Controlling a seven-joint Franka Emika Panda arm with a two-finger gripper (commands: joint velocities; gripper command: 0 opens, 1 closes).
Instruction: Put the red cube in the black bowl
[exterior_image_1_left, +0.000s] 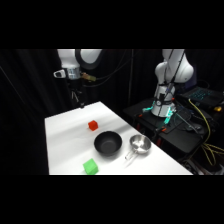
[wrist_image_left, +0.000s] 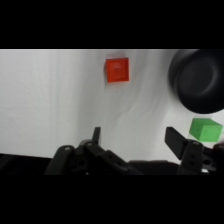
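The red cube (exterior_image_1_left: 93, 125) lies alone on the white counter (exterior_image_1_left: 65, 145), toward the far side, with nothing touching it. In the wrist view the cube (wrist_image_left: 117, 69) sits near the top of the picture, in front of the end effector (wrist_image_left: 135, 137), whose two fingers stand wide apart and hold nothing. The black bowl (exterior_image_1_left: 108, 143) stands upright near the middle of the counter, a little nearer to the camera than the cube and apart from it; its inside looks dark. In the wrist view the bowl (wrist_image_left: 199, 82) is cut by the right edge. Just to the right of the bowl stands a metal saucepan (exterior_image_1_left: 140, 144), close to it. A green cube (exterior_image_1_left: 90, 166) lies near the front edge of the counter, to the left of the black bowl. In the side view the end effector (exterior_image_1_left: 80, 102) hangs high over the far end of the counter, well above the red cube.
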